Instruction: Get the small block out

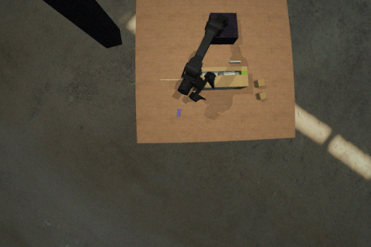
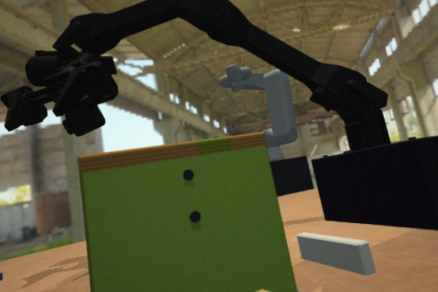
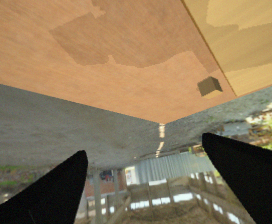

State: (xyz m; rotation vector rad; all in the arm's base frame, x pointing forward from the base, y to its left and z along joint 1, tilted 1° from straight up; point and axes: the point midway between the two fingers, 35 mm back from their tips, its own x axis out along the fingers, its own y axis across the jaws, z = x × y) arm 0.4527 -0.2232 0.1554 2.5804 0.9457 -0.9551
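The box (image 1: 231,81) (image 2: 150,248) (image 3: 252,55) stands on the table with a tan top and a green end wall; its top has a long slot with grey-white parts inside. I cannot make out a block on its shelf. A small blue-purple block (image 1: 179,112) lies on the table, front left of the box; I cannot tell whether it is the block from the shelf. My gripper (image 1: 209,93) (image 2: 35,119) (image 3: 145,147) is open and empty, raised above box height by the box's front left part, its fingers pointing sideways to the right in the top view.
A thin stick (image 1: 165,79) juts left of the box. A grey-white bar (image 1: 235,61) (image 2: 334,253) lies behind it. Two tan cubes (image 1: 260,83) (image 1: 261,96) sit right of the box; one cube (image 3: 210,87) shows in the wrist view. The dark arm base block (image 1: 229,30) (image 2: 375,184) stands behind.
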